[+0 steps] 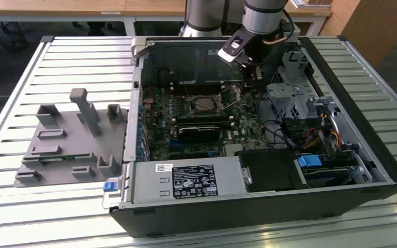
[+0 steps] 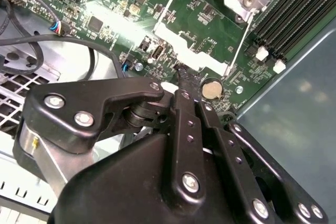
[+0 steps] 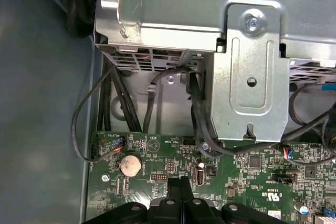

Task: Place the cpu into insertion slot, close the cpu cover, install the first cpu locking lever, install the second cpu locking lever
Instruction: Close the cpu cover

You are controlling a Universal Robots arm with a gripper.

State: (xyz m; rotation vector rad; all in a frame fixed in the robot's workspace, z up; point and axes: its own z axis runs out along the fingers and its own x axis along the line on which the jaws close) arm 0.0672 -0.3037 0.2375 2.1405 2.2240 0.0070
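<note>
Slatted table (image 1: 81, 51), gripper (image 3: 180, 182) pinched nr cpu cover (image 2: 194, 52)

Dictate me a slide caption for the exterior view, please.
Gripper hangs inside the open computer case above the motherboard, close to the insertion slot; a grey fixture sits outside.

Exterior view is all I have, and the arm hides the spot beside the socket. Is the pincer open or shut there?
Observer: Shut; in the first wrist view the pincer has its fingertips pressed together above the motherboard.
Operator: What's nearest them?
Observer: A coin cell battery, on the motherboard just beside the tips.
Operator: And the cpu cover?
Observer: In the second wrist view the cpu cover is swung open, one edge near the pincer.
</note>
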